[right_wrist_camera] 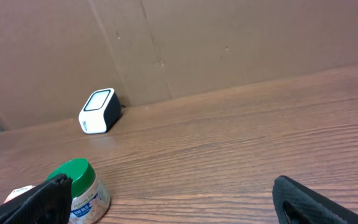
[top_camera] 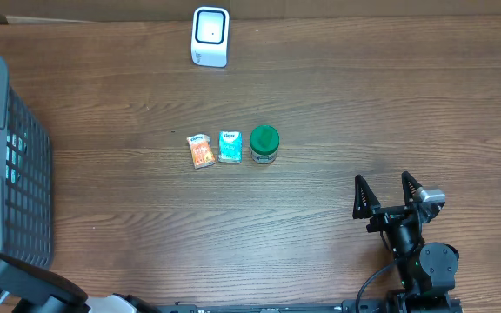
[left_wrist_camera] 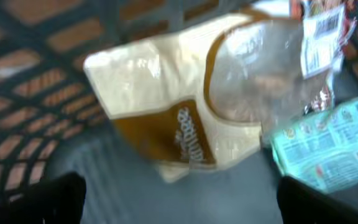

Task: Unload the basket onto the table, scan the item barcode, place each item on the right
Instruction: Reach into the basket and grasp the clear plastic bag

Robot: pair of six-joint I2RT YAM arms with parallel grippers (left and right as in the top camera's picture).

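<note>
one white barcode label [left_wrist_camera: 321,38], print unreadable.

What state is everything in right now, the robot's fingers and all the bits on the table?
right fingers: open, holding nothing
left fingers: open over the basket, holding nothing
scanner: upright at the table's far edge
green-lidded jar: upright, lid on
teal packet: lying flat, untouched
orange packet: lying flat, untouched
basket: upright, goods inside
cream pouch: lying in the basket
</note>
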